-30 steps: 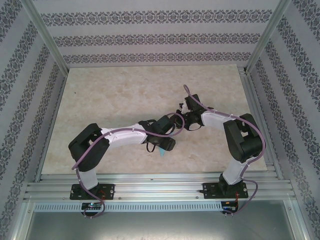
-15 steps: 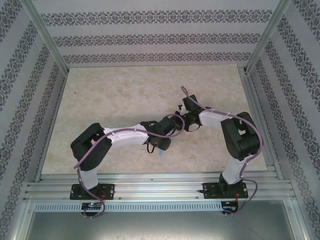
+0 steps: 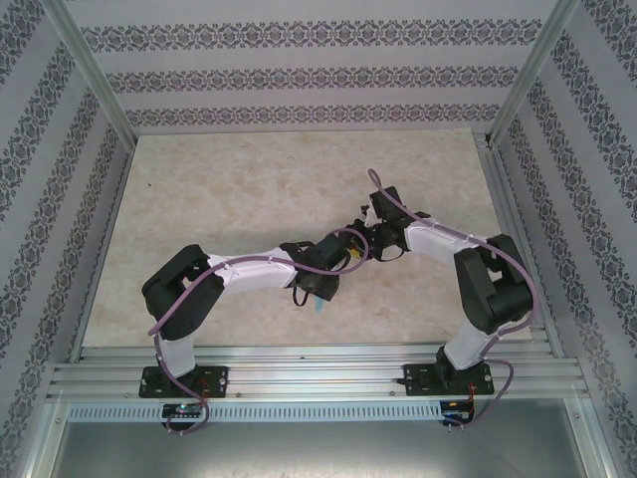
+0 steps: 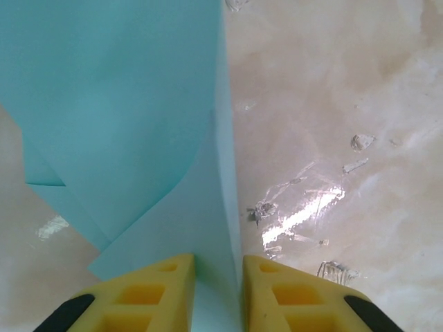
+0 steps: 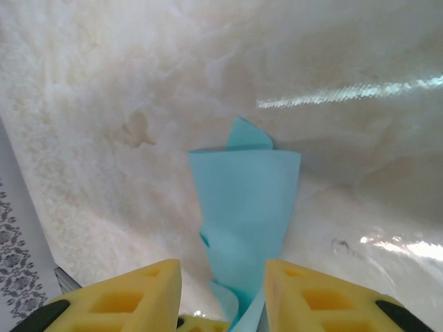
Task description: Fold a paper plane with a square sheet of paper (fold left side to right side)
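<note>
Top external shows you the marbled table (image 3: 219,199), with the left arm (image 3: 249,269) and the right arm (image 3: 438,239) meeting near its front middle. The turquoise sheet of paper (image 4: 124,104) lies there, partly folded, with one fold raised. Your left gripper (image 4: 218,277) has its fingers drawn close on either side of that raised fold. You cannot tell whether they clamp it. Your right gripper (image 5: 223,277) hangs spread above the paper's narrow end.

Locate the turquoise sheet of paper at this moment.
The square sheet of paper, partly folded, is at the near middle of the table, running up between the jaws of the left gripper, with the right gripper close by on its right.
</note>
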Robot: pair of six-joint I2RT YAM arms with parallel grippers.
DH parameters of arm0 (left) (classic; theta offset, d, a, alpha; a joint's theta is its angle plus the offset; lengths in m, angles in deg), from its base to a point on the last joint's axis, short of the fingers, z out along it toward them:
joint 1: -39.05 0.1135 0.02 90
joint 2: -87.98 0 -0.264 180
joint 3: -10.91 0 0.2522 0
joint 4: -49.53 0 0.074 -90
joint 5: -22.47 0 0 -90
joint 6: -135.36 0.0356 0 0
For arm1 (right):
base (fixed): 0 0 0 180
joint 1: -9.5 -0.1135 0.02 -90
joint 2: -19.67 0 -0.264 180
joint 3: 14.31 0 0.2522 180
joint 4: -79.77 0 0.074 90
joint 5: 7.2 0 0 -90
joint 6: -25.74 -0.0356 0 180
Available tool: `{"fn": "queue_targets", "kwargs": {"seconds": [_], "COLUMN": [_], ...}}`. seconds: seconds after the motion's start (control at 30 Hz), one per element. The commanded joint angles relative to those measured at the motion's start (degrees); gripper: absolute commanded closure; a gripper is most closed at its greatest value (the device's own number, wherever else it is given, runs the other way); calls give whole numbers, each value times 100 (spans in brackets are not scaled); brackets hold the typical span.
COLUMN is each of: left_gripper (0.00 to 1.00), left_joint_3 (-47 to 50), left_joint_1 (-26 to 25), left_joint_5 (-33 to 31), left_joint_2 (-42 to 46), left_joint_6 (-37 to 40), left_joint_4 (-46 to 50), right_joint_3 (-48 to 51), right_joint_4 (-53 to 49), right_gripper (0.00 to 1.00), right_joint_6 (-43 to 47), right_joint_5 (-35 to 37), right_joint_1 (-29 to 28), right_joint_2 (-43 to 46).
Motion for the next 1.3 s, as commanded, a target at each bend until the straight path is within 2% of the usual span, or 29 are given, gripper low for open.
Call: {"fn": "queue_targets", "kwargs": {"seconds": [0.0,0.1,0.3,0.67,0.77,0.83,0.9,1.07,1.27], "left_gripper": [74,74,74,74,74,75,77,87,97], "left_joint_3": [-10,26,44,55,68,111,162,382,917], "left_joint_1": [-98,-102,-101,-98,-100,-98,-96,-26,385], "left_joint_5": [121,133,159,160,168,177,203,357,934], "left_joint_2": [-59,-33,-52,-35,-18,23,67,271,613], "left_joint_6": [-5,-4,0,0,5,9,-4,-89,-359], "left_joint_4": [-126,-163,-216,-238,-245,-291,-334,-520,-1194], "right_joint_3": [372,657,716,720,612,607,586,522,693], "right_joint_4": [-243,-145,240,693,662,673,666,297,-72], "right_gripper": [63,64,64,61,63,69,69,61,55], "right_joint_6": [-222,-636,-1203,-1576,-1571,-1592,-1593,-1303,-725], "right_joint_5": [226,179,150,212,169,150,141,359,457], "right_joint_1": [41,27,-213,-388,-448,-460,-450,-290,136], "right_joint_2": [520,709,476,-81,-198,-234,-228,174,738]}}
